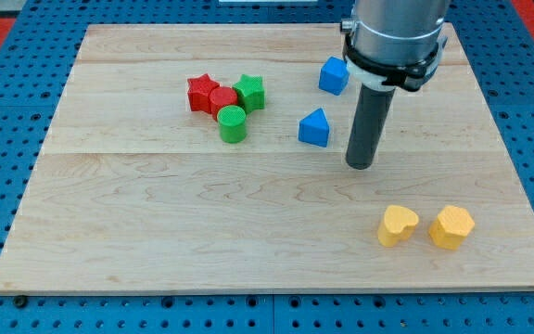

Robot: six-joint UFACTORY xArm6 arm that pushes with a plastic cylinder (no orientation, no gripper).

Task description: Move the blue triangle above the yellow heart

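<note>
A light wooden desk [156, 241] sits on a blue pegboard, seen from one camera. My tip [361, 166] rests on the wood just to the view's right of the blue triangle [314, 128], close beside it but apart, not touching. The tool is a plain dark rod with nothing to clench or release; it holds nothing.

The yellow heart [397, 225] lies toward the view's bottom right, with a yellow hexagon-like block [451, 227] just beside it on the right. The blue triangle is well apart from the heart, up and to the left of it.

A blue cube [334, 76] sits toward the view's top. At the view's left is a tight cluster: a red star [200, 92], a second red block [223, 99], a green star [249, 92] and a green cylinder [232, 124].

The step in hand appears to be lining up for the push. The triangle needs to travel rightward, so the tip probably must go round to its left side first, then push it right, stopping above the heart.
</note>
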